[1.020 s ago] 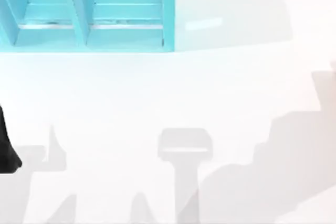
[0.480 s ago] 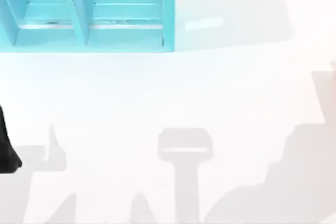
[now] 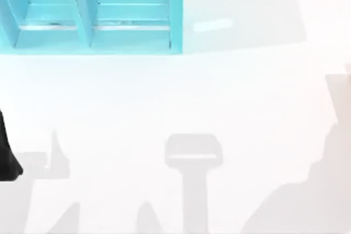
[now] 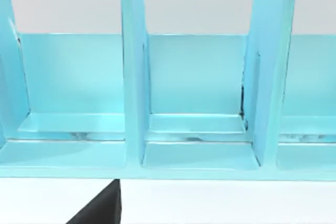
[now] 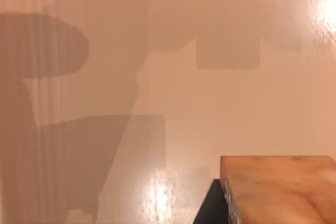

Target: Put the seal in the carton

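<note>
The carton (image 3: 93,12) is a turquoise rack of open compartments at the table's far left; in the left wrist view the carton (image 4: 197,129) faces me with its upright dividers. The seal (image 5: 278,187) is a glossy orange-brown block, close up in the right wrist view, pressed against a black finger (image 5: 210,205). My right gripper (image 5: 273,208) is shut on it, above the bare table. A black part of my left gripper (image 4: 100,211) hangs in front of the carton, and my left arm (image 3: 7,157) stands at the table's left edge.
The white table (image 3: 181,97) stretches out in front of the carton. Grey shadows of the arms and of the camera mount lie across its near half, with the right arm's shadow (image 3: 323,190) at the near right.
The right arm's shadow has drawn back toward the table's right edge. The left arm and the carton have not moved.
</note>
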